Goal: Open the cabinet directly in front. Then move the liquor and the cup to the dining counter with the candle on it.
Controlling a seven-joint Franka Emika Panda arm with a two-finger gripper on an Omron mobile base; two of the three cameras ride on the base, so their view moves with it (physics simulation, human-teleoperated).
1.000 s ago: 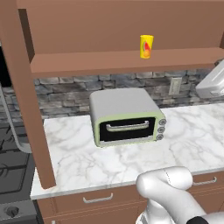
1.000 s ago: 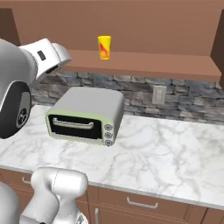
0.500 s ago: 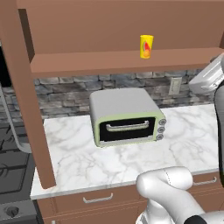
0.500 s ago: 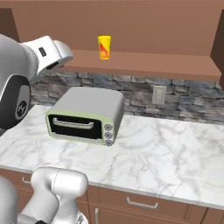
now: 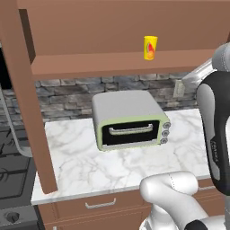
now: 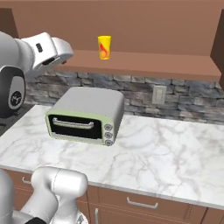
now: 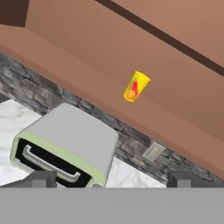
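From the left base camera, I am seeing the cup standing upright on the bottom shelf of the cabinet, whose interior is standing open to me, so the opening step looks done. My judgement is that the cup sits about midway back on the shelf and it can be reached straight on. A toaster oven is resting on the marble countertop below.

From the right base camera, my forearm is reaching in from the left at shelf height, with the cup off to its right.

Through the hand camera, my hand is hanging spread wide and empty, its fingertips framing the oven; the cup is sitting well above and ahead. Its red-orange mark is showing no readable writing.
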